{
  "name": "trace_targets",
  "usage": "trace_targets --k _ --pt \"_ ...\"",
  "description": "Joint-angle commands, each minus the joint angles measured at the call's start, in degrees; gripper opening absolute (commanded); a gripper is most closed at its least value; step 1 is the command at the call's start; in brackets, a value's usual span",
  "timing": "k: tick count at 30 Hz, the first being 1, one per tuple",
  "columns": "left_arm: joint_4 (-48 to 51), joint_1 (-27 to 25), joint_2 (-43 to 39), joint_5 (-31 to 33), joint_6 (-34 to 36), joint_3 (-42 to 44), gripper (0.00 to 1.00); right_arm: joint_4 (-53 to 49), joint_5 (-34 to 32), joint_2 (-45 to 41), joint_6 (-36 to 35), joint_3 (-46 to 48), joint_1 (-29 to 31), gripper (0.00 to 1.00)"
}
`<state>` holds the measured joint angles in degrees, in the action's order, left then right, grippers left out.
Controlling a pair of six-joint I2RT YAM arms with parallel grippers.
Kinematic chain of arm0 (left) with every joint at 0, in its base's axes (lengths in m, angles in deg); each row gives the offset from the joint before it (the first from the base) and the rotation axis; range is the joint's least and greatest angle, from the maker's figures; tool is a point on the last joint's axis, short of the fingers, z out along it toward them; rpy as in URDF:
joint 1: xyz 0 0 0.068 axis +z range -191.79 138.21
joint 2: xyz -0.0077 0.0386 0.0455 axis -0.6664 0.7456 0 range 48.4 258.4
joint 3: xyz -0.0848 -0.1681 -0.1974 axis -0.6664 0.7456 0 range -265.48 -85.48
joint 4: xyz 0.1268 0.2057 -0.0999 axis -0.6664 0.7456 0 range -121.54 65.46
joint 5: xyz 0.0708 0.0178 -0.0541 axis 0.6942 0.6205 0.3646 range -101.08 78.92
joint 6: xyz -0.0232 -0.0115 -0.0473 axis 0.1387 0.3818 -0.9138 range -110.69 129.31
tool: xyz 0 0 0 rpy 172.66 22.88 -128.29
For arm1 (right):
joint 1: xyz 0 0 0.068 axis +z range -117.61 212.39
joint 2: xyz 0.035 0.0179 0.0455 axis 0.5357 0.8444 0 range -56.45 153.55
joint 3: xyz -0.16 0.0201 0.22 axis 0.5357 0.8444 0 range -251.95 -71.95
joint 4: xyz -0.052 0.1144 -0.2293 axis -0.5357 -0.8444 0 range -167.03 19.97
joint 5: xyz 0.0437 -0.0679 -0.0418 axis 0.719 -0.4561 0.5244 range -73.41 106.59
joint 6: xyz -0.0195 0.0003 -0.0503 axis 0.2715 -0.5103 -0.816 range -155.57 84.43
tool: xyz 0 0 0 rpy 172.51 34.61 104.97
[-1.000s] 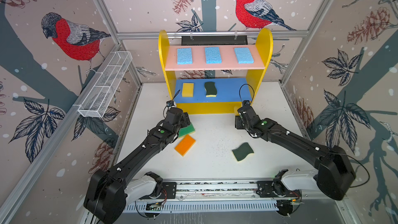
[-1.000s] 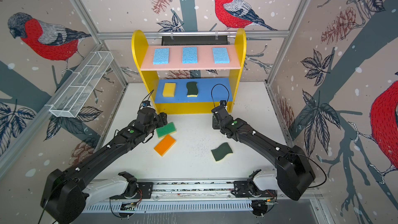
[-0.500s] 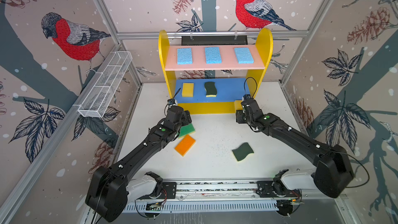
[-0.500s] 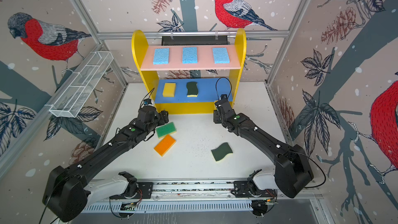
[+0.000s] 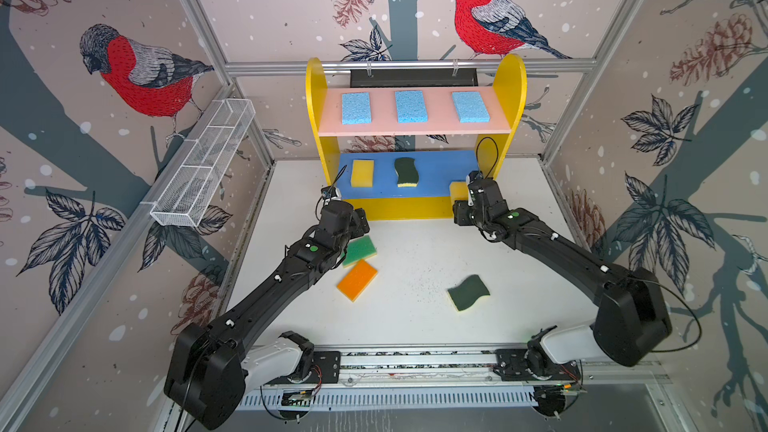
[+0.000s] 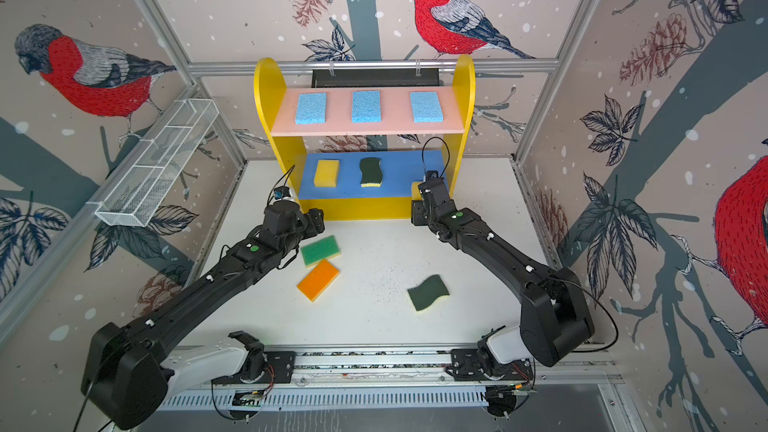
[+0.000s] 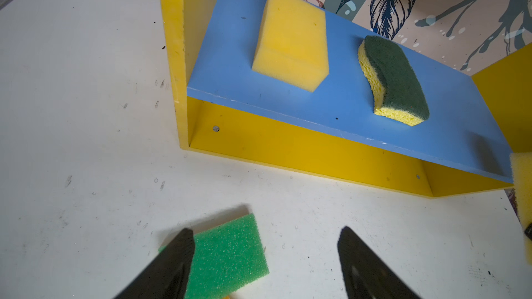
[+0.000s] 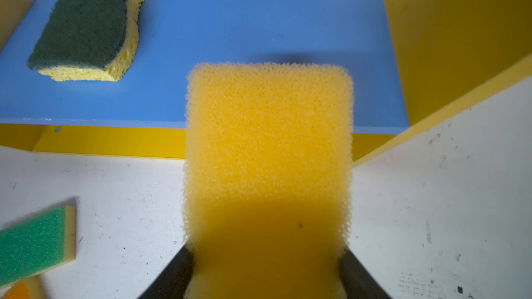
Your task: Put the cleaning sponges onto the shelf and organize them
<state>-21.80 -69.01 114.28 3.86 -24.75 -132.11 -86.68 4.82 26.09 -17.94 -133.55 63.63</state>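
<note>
Shelf: we see the shelf (image 5: 315, 89) standing at the far middle of the table (image 5: 415, 251), with a pink board on top, a blue board below it and a yellow bottom.
Top board: three light-blue sponges (image 5: 410, 106) lie flat in a row from left to right, each apart from its neighbour.
Middle board: the shelved yellow block (image 5: 362, 173) lies toward the left and the shelved scourer (image 5: 405, 172) near the middle, dark green face up; the two are apart.
Right claw: the right gripper (image 8: 266, 251) is clamped on the held yellow block (image 8: 267, 151), one finger pressed to each long side.
Held block: its far end reaches over the near edge of the blue board at the right end (we cannot tell whether it touches the board).
Left claw: the left gripper (image 7: 266, 230) hangs with its jaws apart and nothing between them, well above the table just near of the shelf's left end.
Green-topped sponge: the green-topped sponge (image 5: 359, 249) lies on the table below the left claw; in the left wrist view one finger overlaps it, but they do not touch.
Orange-topped sponge: the orange-topped sponge (image 5: 357, 280) lies just near of the green one.
Loose scourer: the loose scourer (image 5: 468, 292) lies near and right on the table, well apart from both.
Left wall: a white wire basket (image 5: 199, 176) hangs there.
</note>
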Motion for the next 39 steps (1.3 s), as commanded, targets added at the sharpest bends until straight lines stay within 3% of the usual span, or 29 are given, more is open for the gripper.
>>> trace_targets --k 1,25,30,39 --pt "-0.6 0.1 -0.2 0.9 0.2 -0.1 0.79 1.4 0.3 0.2 -1.4 -1.1 -0.4 0.63" --pt "1.6 0.1 -1.6 0.3 -0.6 0.3 0.79 3.7 -0.9 3.1 -0.9 -5.2 -1.4 0.62" --pt "-4.4 0.1 -3.4 -2.3 0.1 2.7 0.79 3.6 -1.3 3.4 -1.1 -5.9 -1.7 0.62" --pt "-5.0 0.1 -2.1 -1.8 0.8 1.3 0.79 3.8 -1.2 5.8 -1.7 -8.6 -2.3 0.62"
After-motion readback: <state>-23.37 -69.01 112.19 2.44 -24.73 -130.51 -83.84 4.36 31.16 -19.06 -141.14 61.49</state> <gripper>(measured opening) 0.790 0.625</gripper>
